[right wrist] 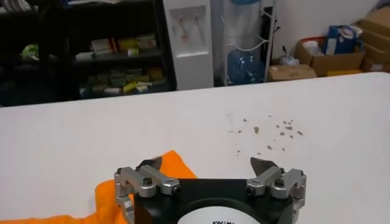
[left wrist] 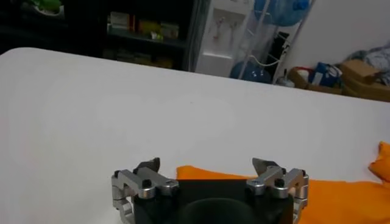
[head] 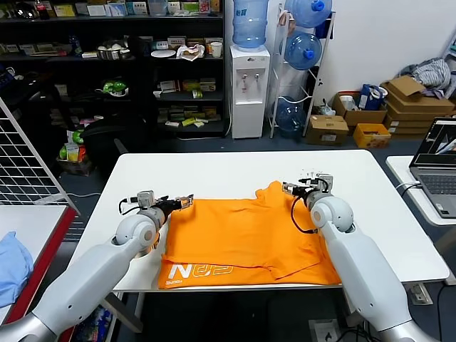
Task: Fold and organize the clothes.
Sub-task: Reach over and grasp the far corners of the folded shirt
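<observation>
Head view: orange T-shirt (head: 246,239) lies partly folded on the worktop (head: 235,171), left gripper (head: 187,201) and right gripper (head: 288,189) at its far corners, fingers open and empty; next, probably regrasp an edge for another fold.

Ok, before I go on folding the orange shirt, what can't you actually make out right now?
- orange T-shirt: near right corner, head view, hidden behind the right arm.
- Its white lettering: head view, too small to read fully.
- Shirt in both wrist views: mostly covered by the left claw and right claw bodies, cut off by the frame edge.
- Brown specks on the table: too small to identify.
</observation>
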